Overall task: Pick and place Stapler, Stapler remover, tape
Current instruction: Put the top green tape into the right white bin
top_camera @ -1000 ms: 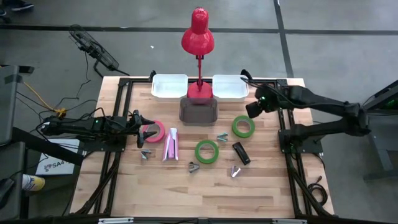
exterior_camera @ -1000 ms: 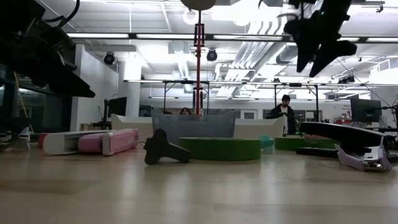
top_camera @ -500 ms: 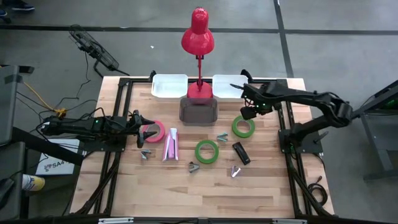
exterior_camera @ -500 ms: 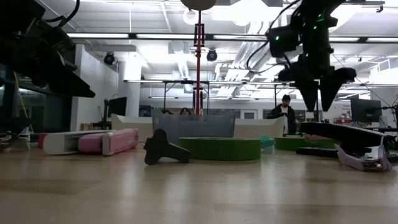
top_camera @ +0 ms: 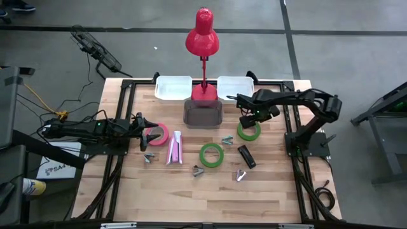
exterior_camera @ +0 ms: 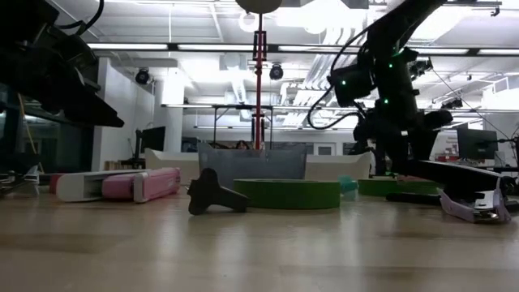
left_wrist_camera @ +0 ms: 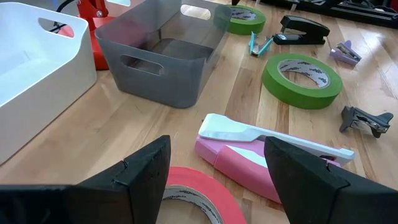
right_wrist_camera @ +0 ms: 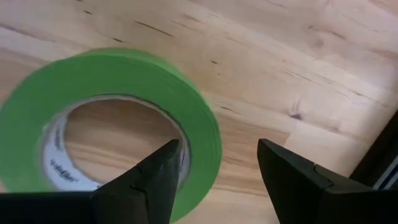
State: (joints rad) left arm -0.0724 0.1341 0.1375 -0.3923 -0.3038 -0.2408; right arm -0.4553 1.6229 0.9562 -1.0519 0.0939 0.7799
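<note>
The right-hand green tape ring (top_camera: 248, 130) lies flat on the table, and my right gripper (top_camera: 247, 120) hangs just over it, open. In the right wrist view the fingers straddle the wall of the ring (right_wrist_camera: 112, 124), one over the hole and one outside. A second green ring (top_camera: 212, 154) lies mid-table. The pink ring (top_camera: 156, 133) lies by my left gripper (top_camera: 142, 131), which is open and level, with the ring (left_wrist_camera: 199, 199) on the table below its fingers. The pink stapler (top_camera: 174, 147) and the black stapler (top_camera: 246, 156) lie flat. Several staple removers (top_camera: 198, 170) are scattered about.
A grey bin (top_camera: 203, 112) stands at the far middle in front of a red lamp (top_camera: 202, 38), with white bins (top_camera: 173, 88) (top_camera: 235, 89) on either side. Bare wood runs along the near edge. A person stands in the room behind the table.
My right arm has come down until its gripper hangs just above the right-hand green tape ring. The gripper has tipped to point downward. The left arm and all objects have kept still.
</note>
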